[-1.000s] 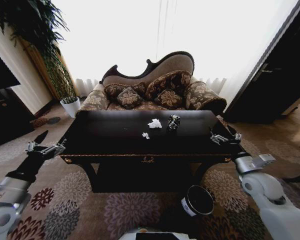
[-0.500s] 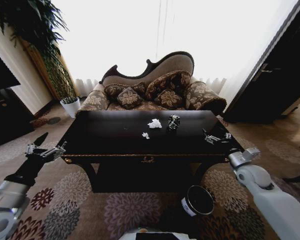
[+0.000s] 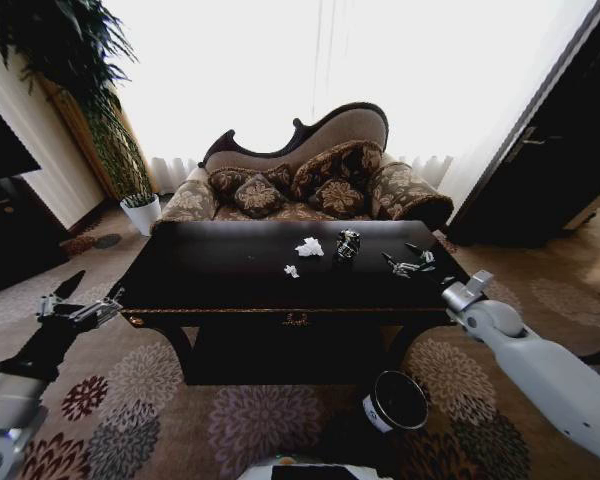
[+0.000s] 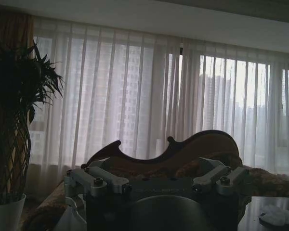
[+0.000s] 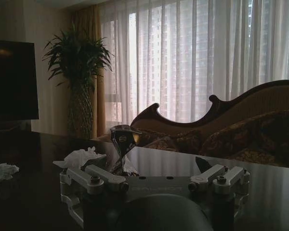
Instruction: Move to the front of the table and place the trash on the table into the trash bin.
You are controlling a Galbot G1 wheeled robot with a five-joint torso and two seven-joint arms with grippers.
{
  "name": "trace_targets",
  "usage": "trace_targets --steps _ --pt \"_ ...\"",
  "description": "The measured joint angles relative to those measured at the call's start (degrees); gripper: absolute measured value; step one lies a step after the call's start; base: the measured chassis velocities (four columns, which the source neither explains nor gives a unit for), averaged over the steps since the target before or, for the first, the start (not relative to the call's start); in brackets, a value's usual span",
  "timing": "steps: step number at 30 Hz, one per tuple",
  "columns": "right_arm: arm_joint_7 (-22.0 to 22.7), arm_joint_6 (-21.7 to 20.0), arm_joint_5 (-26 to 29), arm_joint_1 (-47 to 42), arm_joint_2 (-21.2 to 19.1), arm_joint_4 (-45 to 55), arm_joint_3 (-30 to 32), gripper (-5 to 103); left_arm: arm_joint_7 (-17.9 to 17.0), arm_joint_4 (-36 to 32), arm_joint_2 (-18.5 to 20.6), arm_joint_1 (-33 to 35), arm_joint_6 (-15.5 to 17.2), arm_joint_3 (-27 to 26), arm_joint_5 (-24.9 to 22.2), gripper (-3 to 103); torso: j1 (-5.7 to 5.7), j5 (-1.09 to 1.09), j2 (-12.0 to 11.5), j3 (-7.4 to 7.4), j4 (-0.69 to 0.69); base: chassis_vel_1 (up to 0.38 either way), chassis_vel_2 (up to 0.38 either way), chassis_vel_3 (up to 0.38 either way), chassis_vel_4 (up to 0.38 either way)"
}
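The table (image 3: 230, 290) stands right in front of me, dark and glossy. The trash lies at its middle: a dark crushed can (image 3: 348, 243), a white crumpled paper (image 3: 309, 247) and a small white scrap (image 3: 291, 271). My right gripper (image 3: 405, 260) hovers open over the table's right part, a short way right of the can. Its wrist view faces the can (image 5: 123, 142), with the paper (image 5: 79, 157) and the scrap (image 5: 5, 172) beside it. My left gripper (image 3: 83, 300) hangs open off the table's left end. The trash bin (image 3: 395, 400) sits on the carpet below the table's front right.
A patterned sofa (image 3: 310, 185) with cushions stands behind the table, under bright curtained windows. A tall plant in a white pot (image 3: 141, 212) is at the back left. Dark furniture (image 3: 5, 220) flanks the left and a dark door (image 3: 550, 160) the right.
My right arm has swung left and forward, from the table's right edge to over the tabletop near the can. The left arm has shifted slightly back.
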Motion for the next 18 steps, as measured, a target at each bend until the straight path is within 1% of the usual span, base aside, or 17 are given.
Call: trace_targets --steps 2,3,6,7,10,18 --pt "0.8 -0.6 -0.3 1.8 0.6 -0.1 -2.3 100 0.0 -0.2 -0.7 0.3 -0.1 0.0 0.2 100 0.0 0.01 0.0 0.0 0.0 0.0 0.0 0.0 0.0" --pt "0.8 -0.6 -0.3 1.8 0.6 -0.1 -2.3 100 0.0 -0.2 -0.7 0.3 -0.1 0.0 0.2 100 0.0 0.01 0.0 0.0 0.0 0.0 0.0 0.0 0.0" --pt "4.4 -2.3 -1.0 5.9 1.5 0.2 -5.8 100 0.1 -0.8 -1.9 0.5 -0.1 0.5 1.0 100 0.0 0.01 0.0 0.0 0.0 0.0 0.0 0.0 0.0" --pt "4.4 -2.3 -1.0 5.9 1.5 0.2 -5.8 100 0.1 -0.8 -1.9 0.5 -0.1 0.5 1.0 100 0.0 0.01 0.0 0.0 0.0 0.0 0.0 0.0 0.0" --pt "6.9 -3.9 -1.0 9.3 1.8 0.3 -7.9 100 0.1 -0.9 -2.6 0.5 -0.2 0.7 1.5 100 0.0 -0.01 0.0 0.0 0.01 0.0 0.0 0.0 0.0" --pt "7.9 -5.3 -1.0 12.2 2.8 0.1 -10.5 100 0.2 -0.8 -3.1 0.5 -0.2 0.8 2.0 100 0.0 0.01 0.0 0.0 0.0 0.0 0.0 0.0 0.0"
